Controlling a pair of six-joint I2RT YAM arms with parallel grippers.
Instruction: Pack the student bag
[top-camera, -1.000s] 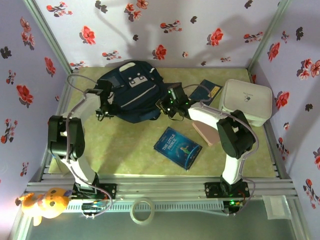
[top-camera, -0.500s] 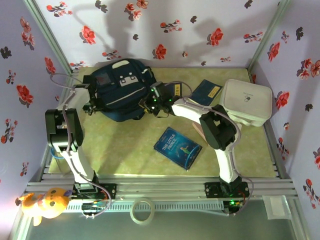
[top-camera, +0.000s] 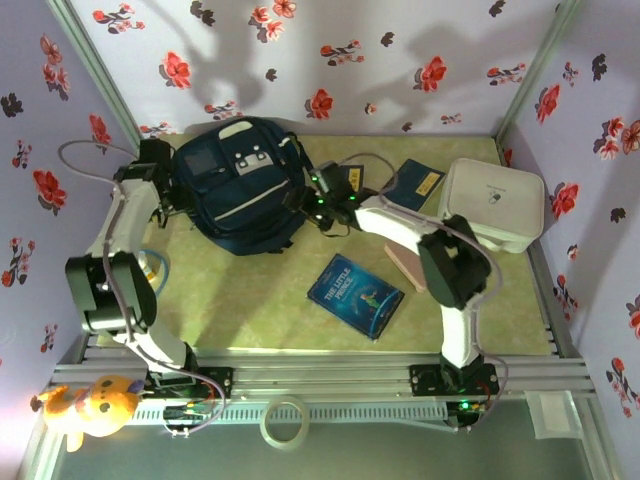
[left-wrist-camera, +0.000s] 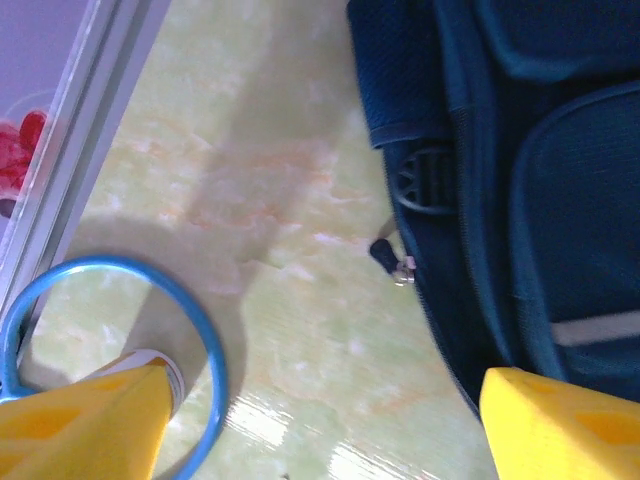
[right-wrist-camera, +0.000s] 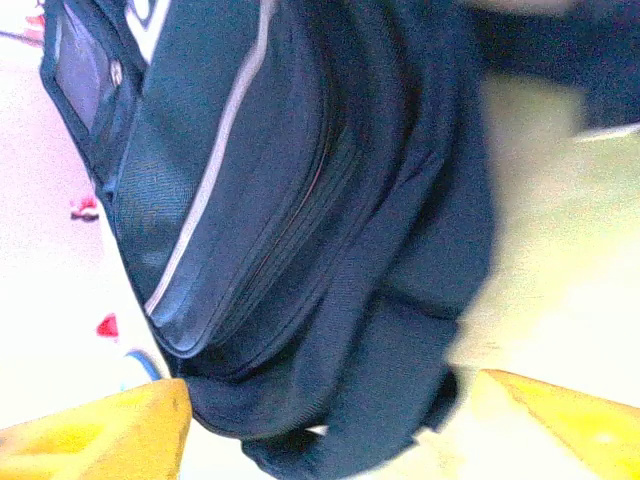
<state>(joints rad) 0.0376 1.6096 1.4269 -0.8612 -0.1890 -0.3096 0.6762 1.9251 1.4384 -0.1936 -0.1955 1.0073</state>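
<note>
Judging by the wrist views, both pairs of jaws are spread wide and nothing is pinched. The left gripper (left-wrist-camera: 320, 425) is held over bare mat (left-wrist-camera: 280, 230), with the bag (left-wrist-camera: 520, 150) just beside its right finger and a blue ring (left-wrist-camera: 212, 372) by its left finger. The right gripper (right-wrist-camera: 330, 425) is pointed at the side of the bag (right-wrist-camera: 280, 200), a finger set to either side of its lower corner; whether they touch cannot be told.

From above, the left gripper (top-camera: 163, 175) is seen at the bag's left edge and the right gripper (top-camera: 310, 200) at its right edge. The bag (top-camera: 235, 185) is thus flanked at the far left of the mat, well apart from the book (top-camera: 355, 295) and the box (top-camera: 495, 205).

The bag is judged soft and slack, bulky rather than heavy, and likely to sag or fold if lifted at one point. Its woven cloth should not slip. A firm hold would best be taken on a strap or seam, and the zip pull (left-wrist-camera: 400, 268) would be pinched for opening.

Navy fabric is shown, with a pale stripe across the front pocket and white patches near the top. No open zip is seen.
</note>
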